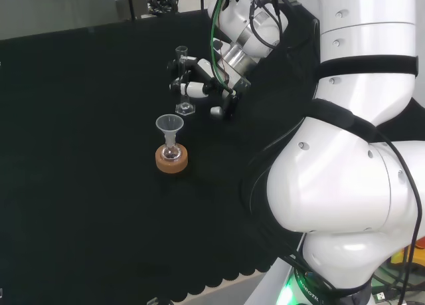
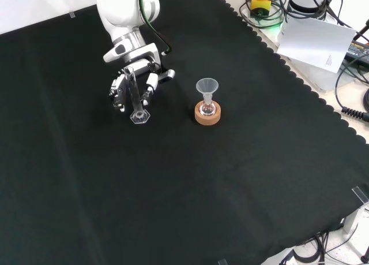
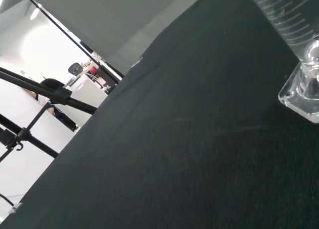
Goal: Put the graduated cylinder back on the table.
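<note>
A clear graduated cylinder [image 1: 184, 104] stands upright, and its hexagonal foot looks set down on the black cloth [image 1: 86, 159]. The hand [image 1: 211, 78] reaches in from the right in the head view, with its fingers curled round the tube's upper part. In the front view the cylinder [image 2: 137, 108] rises in front of the hand [image 2: 140, 66], with fingers on either side of it. The wrist view has the cylinder's marked tube and foot [image 3: 303, 92] close up against the cloth.
A small flask with a clear funnel [image 1: 169, 127] in its neck sits on a cork ring [image 1: 171, 161] just in front of the cylinder in the head view. In the front view the flask with the funnel [image 2: 207, 90] stands to its right. The cloth's scalloped edge [image 2: 300, 74] runs along the right.
</note>
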Action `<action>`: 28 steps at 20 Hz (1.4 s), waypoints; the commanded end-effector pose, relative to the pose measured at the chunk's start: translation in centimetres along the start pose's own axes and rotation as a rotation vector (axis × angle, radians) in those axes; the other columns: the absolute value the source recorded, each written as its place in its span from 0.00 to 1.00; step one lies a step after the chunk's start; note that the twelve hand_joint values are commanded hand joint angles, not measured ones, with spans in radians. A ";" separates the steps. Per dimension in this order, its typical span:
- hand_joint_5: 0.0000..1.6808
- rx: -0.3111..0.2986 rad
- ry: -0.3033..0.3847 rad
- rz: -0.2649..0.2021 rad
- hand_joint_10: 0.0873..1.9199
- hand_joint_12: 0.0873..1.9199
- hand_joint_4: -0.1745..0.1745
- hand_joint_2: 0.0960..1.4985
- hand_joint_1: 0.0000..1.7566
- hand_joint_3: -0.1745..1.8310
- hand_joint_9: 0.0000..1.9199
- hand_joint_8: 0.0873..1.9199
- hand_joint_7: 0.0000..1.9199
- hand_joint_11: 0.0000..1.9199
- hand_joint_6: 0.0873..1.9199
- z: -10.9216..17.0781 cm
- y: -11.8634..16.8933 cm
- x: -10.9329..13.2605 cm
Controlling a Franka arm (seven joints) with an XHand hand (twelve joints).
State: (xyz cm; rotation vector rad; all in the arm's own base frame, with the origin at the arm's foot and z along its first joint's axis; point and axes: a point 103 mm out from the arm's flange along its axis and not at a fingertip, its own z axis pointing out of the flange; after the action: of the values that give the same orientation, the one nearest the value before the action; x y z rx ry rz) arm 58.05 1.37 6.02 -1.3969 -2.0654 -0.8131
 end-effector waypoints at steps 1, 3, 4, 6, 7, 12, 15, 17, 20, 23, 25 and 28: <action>0.25 0.030 0.005 0.018 0.00 0.64 0.31 0.64 0.45 0.00 0.49 0.30 0.26 0.27 0.23 -0.3 -0.1 0.0; 0.23 0.036 0.006 0.022 0.00 0.65 0.30 0.63 0.44 0.00 0.47 0.31 0.24 0.25 0.20 -0.6 -0.1 0.2; 0.23 0.039 0.004 0.024 0.00 0.66 0.29 0.62 0.44 0.00 0.45 0.31 0.23 0.24 0.18 -0.8 -0.1 0.4; 0.21 0.050 0.000 0.021 0.00 0.67 0.28 0.61 0.43 0.00 0.41 0.32 0.18 0.21 0.13 -1.4 -0.2 1.0; 0.21 0.059 -0.010 0.021 0.00 0.68 0.27 0.61 0.43 0.00 0.38 0.32 0.14 0.19 0.10 -1.7 -0.3 1.3; 0.19 0.046 -0.047 0.042 0.00 0.71 0.27 0.60 0.42 0.00 0.31 0.33 0.06 0.12 0.03 -4.0 -1.6 2.5; 0.19 0.030 -0.087 0.042 0.00 0.72 0.27 0.60 0.42 0.00 0.30 0.33 0.05 0.11 0.01 -5.9 -2.9 3.8; 0.19 0.022 -0.111 0.043 0.00 0.72 0.27 0.60 0.42 0.00 0.30 0.33 0.05 0.10 0.00 -7.1 -3.8 4.8; 0.19 0.004 -0.146 0.036 0.00 0.73 0.27 0.60 0.42 0.00 0.30 0.33 0.05 0.10 0.00 -8.9 -4.9 6.8; 0.19 -0.015 -0.196 0.033 0.00 0.73 0.27 0.60 0.42 0.00 0.30 0.33 0.04 0.10 0.00 -10.5 -5.9 8.8; 0.19 -0.014 -0.246 0.042 0.00 0.73 0.27 0.60 0.42 0.00 0.30 0.33 0.04 0.10 0.00 -11.7 -6.6 10.0; 0.19 -0.016 -0.317 0.064 0.00 0.73 0.27 0.60 0.42 0.00 0.30 0.33 0.04 0.10 0.00 -13.2 -7.6 11.2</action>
State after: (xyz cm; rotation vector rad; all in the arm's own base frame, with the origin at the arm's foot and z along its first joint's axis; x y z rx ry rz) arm 52.05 -1.65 17.61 -1.5268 -2.1692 -0.7116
